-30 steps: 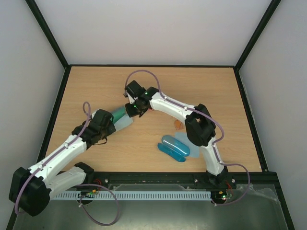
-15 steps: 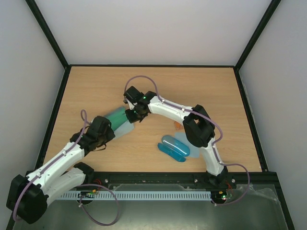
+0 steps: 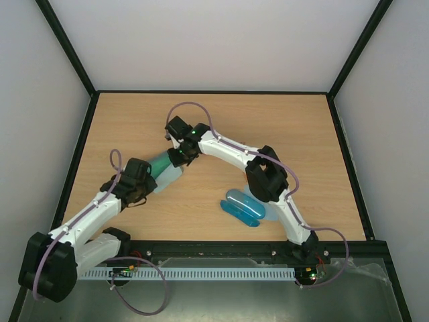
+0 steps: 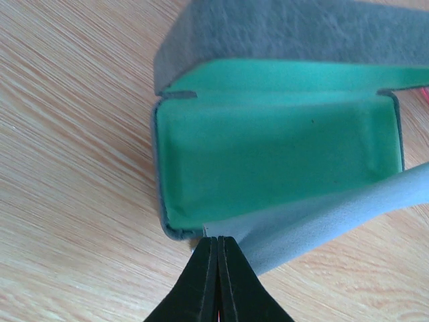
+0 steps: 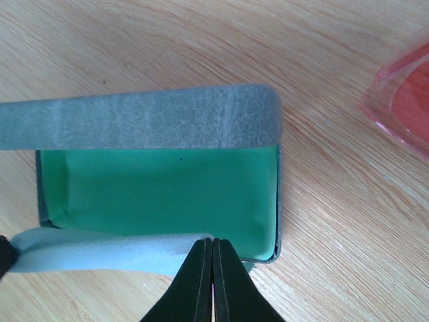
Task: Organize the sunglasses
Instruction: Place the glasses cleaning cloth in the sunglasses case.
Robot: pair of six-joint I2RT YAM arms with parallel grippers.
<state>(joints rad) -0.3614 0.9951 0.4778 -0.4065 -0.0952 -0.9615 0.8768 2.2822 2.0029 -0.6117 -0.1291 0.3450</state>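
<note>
Green lining of the open case (image 4: 268,154) is left bare, a pale cloth (image 4: 322,221) being pinched at its near edge by the left gripper (image 4: 216,241) and right gripper (image 5: 212,243), both closed, while the red sunglasses (image 5: 402,100) are seen outside, right of it, not yet packed, the orange pair unseen.

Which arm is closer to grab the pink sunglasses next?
Right. Its wrist view shows the red-pink sunglasses just past the end of the green case, near the right gripper; the left gripper is at the case's opposite end. Both are shut on the pale blue cloth, so it must let go first.
</note>
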